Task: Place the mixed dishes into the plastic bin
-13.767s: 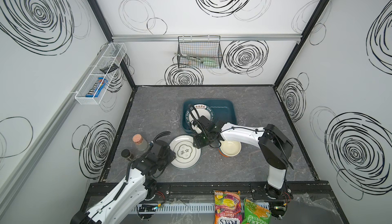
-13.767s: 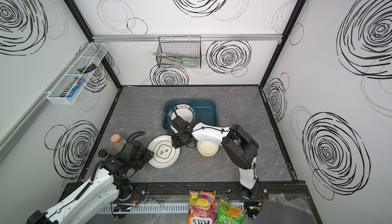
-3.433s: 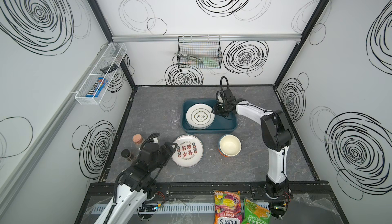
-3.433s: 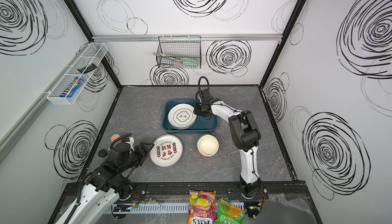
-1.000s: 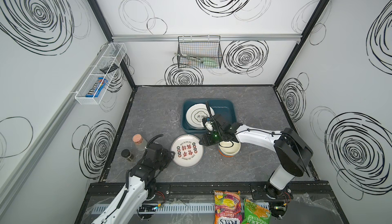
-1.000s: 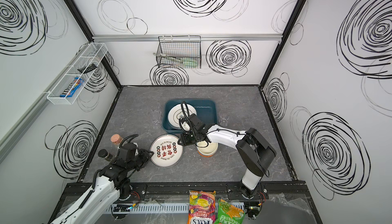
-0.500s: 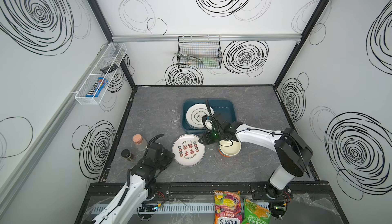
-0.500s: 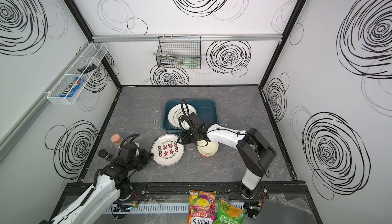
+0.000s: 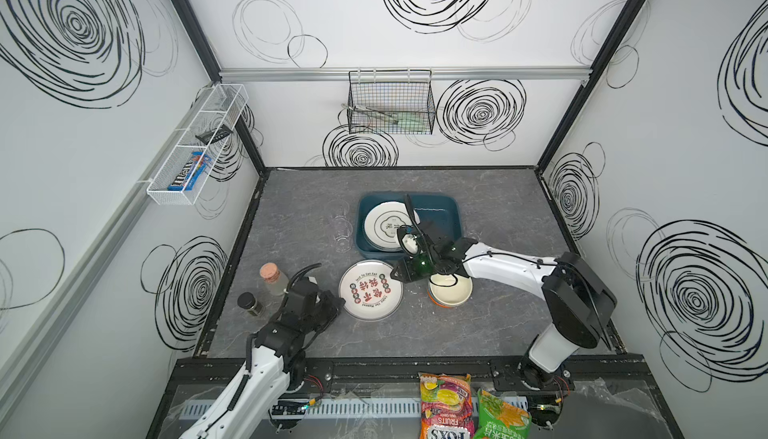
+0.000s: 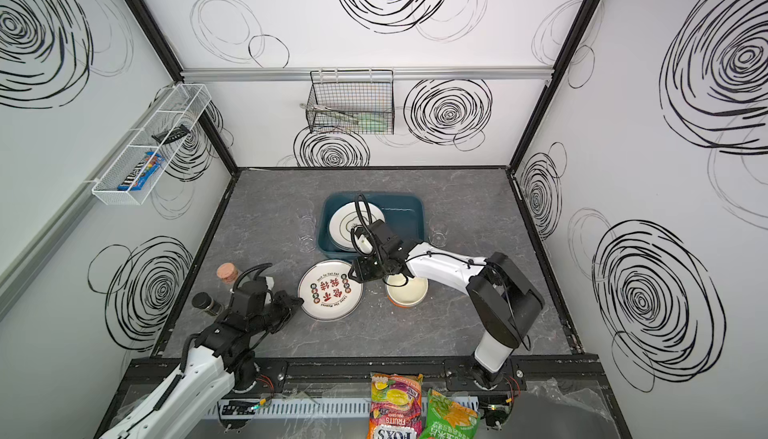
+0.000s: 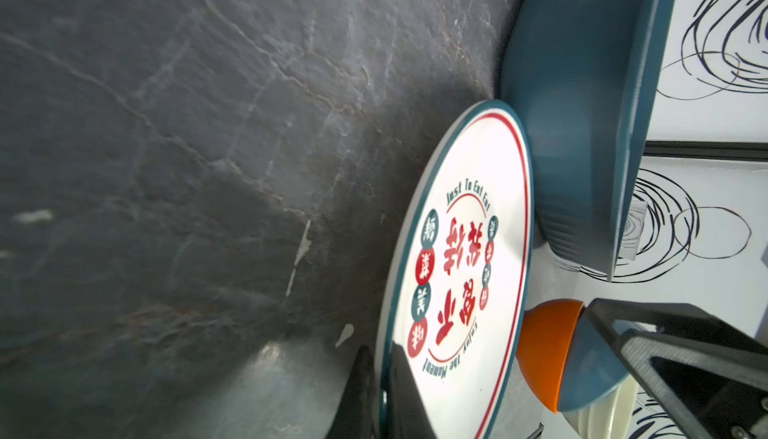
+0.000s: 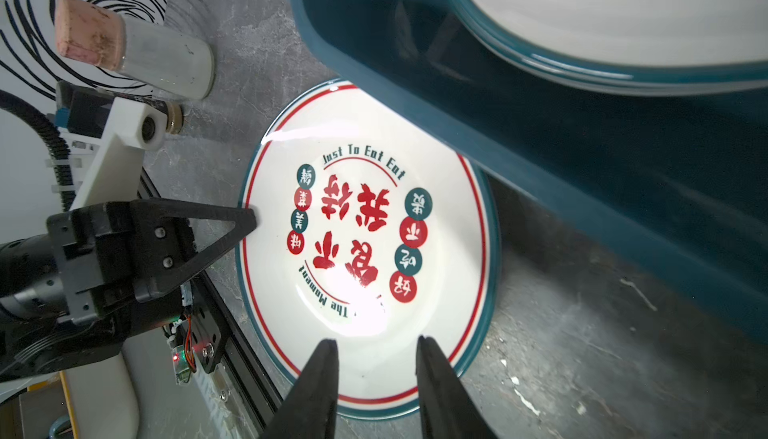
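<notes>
Left gripper: jaws have just closed on the near rim of the plate.
Right gripper: half open and empty, now hovering over the plate's far edge after coming back from the bin.
Plate: on the table, just outside the bin's near wall.
Bowls: stacked just beside the plate, not yet binned.
Bin: holds another plate.
Meaning: the grasp looks made, so lifting the plate into the bin should follow.

lettered plate: teal rim, red characters, edge pinched in left hand
bowl stack: cream, blue, orange, right beside right hand
plastic bin: dark teal, past right hand, white plate inside
</notes>
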`<state>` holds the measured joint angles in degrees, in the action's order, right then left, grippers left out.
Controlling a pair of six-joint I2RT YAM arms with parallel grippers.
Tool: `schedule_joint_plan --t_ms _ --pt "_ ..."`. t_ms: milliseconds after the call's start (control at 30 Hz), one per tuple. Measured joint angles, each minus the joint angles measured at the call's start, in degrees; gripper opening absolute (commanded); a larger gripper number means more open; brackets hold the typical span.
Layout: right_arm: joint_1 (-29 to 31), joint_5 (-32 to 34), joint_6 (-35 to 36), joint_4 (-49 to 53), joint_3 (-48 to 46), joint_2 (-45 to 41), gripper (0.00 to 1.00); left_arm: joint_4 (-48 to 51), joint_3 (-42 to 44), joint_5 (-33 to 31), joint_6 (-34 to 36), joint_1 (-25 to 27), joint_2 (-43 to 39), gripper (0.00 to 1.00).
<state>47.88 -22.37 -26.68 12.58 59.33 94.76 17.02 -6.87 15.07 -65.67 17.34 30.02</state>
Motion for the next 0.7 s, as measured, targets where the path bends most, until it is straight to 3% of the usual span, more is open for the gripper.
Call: schedule_joint_plan --t_ms 700 --pt "-3.93 0.98 -0.04 0.61 0.0 -6.38 0.39 18.78 -10.8 -0.96 1.79 1.01 -6.45 0.0"
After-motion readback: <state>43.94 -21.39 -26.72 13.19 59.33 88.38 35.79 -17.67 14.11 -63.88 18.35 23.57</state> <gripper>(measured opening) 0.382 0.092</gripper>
